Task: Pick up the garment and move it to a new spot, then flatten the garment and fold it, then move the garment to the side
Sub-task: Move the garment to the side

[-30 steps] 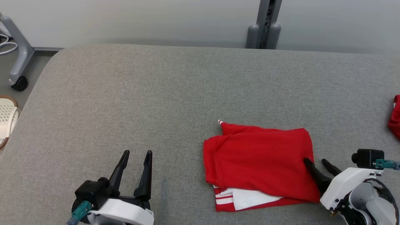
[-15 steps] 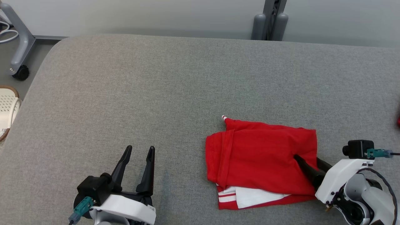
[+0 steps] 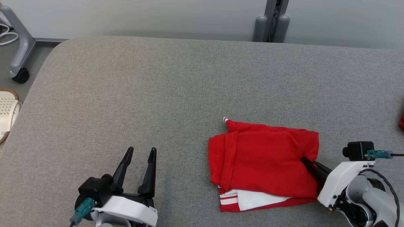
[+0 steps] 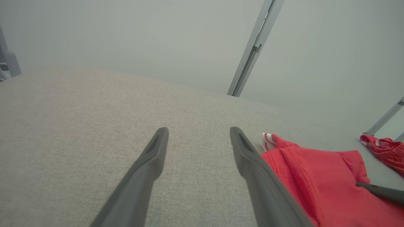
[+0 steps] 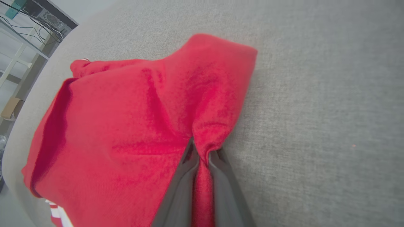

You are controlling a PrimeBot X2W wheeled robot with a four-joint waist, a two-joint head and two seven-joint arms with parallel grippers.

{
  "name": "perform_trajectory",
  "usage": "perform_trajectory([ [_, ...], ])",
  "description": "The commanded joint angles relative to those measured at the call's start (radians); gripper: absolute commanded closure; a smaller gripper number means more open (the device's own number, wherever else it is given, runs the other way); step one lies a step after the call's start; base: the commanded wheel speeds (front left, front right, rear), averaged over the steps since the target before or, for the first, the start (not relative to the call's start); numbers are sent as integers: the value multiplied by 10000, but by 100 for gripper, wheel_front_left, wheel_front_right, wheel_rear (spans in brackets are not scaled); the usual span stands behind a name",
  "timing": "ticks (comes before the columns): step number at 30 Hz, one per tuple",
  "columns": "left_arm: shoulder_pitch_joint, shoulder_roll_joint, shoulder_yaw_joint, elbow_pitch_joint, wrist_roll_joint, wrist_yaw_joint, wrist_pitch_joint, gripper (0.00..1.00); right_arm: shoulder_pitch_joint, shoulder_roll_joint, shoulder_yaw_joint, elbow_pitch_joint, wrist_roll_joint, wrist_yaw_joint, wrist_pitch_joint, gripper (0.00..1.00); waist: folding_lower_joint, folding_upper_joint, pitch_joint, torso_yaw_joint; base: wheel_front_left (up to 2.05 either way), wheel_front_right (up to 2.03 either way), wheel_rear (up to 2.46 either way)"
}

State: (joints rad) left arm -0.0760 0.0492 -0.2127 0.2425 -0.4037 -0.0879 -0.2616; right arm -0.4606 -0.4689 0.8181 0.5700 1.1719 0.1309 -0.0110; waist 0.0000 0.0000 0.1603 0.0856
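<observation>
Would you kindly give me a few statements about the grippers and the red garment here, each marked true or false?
1. The right gripper pinches a fold at the edge of the red garment. True.
2. The left gripper is shut on the garment. False: it is open and apart from it.
3. The garment lies on a grey fabric surface. True.
4. The garment is plain red throughout. False: a white striped panel shows at its near edge.

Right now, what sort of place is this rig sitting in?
Probably a robotics lab or test room, not a home: a wide grey fabric-covered table holding a folded red garment and another red item, a metal stand on a caster beside it, and shelving with cables and equipment.
</observation>
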Motion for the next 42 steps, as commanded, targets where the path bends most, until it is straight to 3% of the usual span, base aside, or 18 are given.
perform_trajectory([
  [1,-153,39,9,14,-30,7,-39,0,-97,-113,10,64,22,1,-66,100,0,0,-14,-10,0,0,0],
  [10,29,39,-1,71,-92,29,-39,0,-851,-698,956,505,-583,-1,-572,100,0,0,-296,-126,0,0,0],
  [18,209,39,-11,80,-170,72,-39,0,-1673,-1616,1467,806,-1028,-1,-525,100,0,0,-545,-225,0,0,0],
  [30,258,39,-20,13,-182,44,-39,0,-2722,-3307,1475,1547,-1216,-1,-175,100,0,0,-378,-322,0,0,0],
  [42,-235,41,113,-10,81,-65,-39,0,-3893,-4175,1073,3418,-1962,-1,-426,100,0,0,594,-491,0,0,0],
])
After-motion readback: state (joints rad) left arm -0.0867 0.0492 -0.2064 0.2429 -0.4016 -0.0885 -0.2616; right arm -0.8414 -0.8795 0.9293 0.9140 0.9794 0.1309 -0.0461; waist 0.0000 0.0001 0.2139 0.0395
